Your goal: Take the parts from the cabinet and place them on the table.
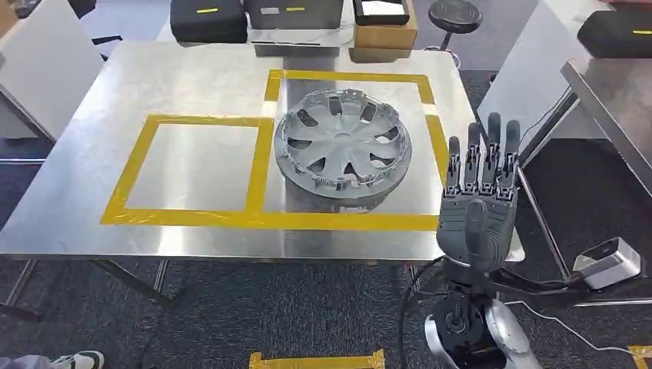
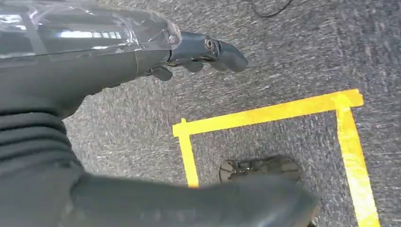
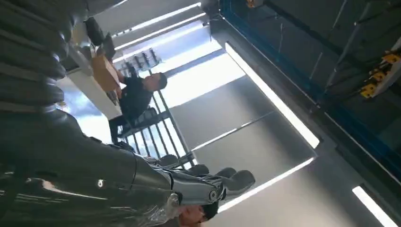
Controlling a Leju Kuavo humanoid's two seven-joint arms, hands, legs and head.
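Grey wheel cover [image 1: 343, 146], one, on table [image 1: 192, 69]

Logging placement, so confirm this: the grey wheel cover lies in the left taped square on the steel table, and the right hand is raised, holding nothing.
Wrong square. In the head view the wheel cover lies in the right taped square; the left square holds nothing. The right hand is indeed raised, holding nothing.
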